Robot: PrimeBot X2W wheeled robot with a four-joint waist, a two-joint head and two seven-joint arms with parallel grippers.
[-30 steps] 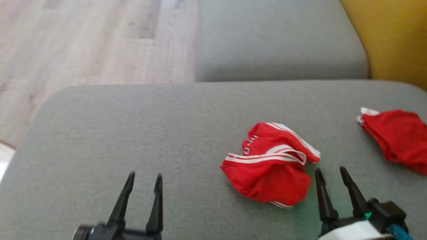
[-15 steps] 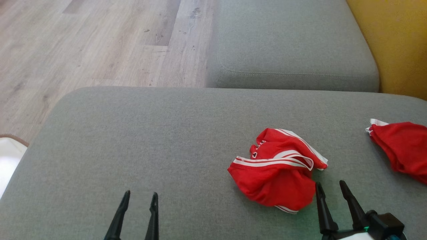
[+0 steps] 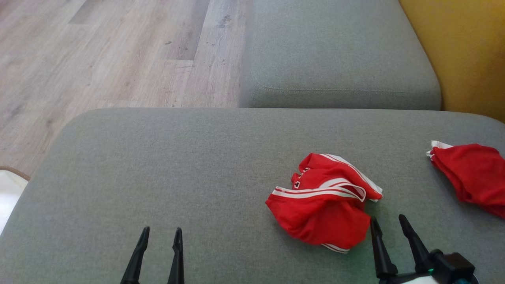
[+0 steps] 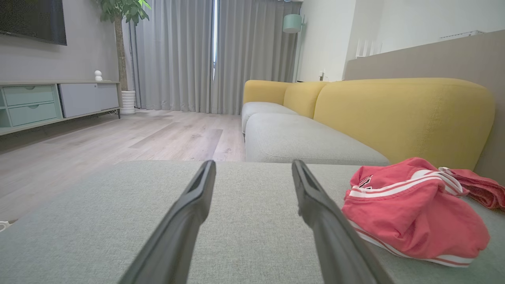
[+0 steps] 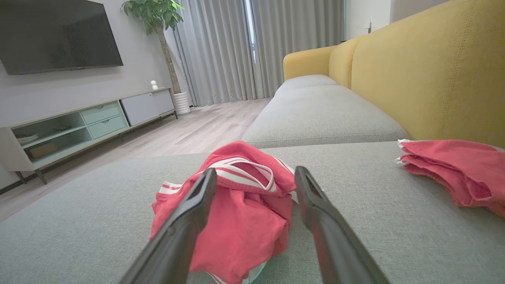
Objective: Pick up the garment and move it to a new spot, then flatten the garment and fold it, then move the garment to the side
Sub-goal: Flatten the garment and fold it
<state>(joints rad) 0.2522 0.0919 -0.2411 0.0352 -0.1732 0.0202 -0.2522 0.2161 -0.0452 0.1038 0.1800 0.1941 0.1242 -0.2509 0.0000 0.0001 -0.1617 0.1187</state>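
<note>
Fingers [image 3: 138, 252] of my left gripper [image 3: 162, 228] stand parted with nothing between them, and my right gripper [image 3: 387, 217] is spread the same way, gripping nothing. From the head view, both point forward over a grey cushion [image 3: 177, 165]. The crumpled red garment [image 3: 323, 209], trimmed with white stripes, lies just to the left of my right fingertips, well to the right of my left ones. I cannot tell whether my right gripper's left fingertip touches the cloth. A second red garment [image 3: 469, 173] lies flatter, ahead and to the right of my right fingers. Wooden floor [image 3: 98, 51] shows beyond the cushion on the left.

Looking along my left gripper [image 4: 253, 163], bare grey fabric lies between and ahead of the fingers. The crumpled red garment [image 4: 410, 213] sits to their right, apart from them.

Looking along my right gripper [image 5: 255, 170], the crumpled red garment [image 5: 244, 213] is heaped close ahead, partly behind my left finger and showing through the gap. The second red garment [image 5: 453, 169] rests to the right, beside a yellow sofa back [image 5: 434, 79].
</note>
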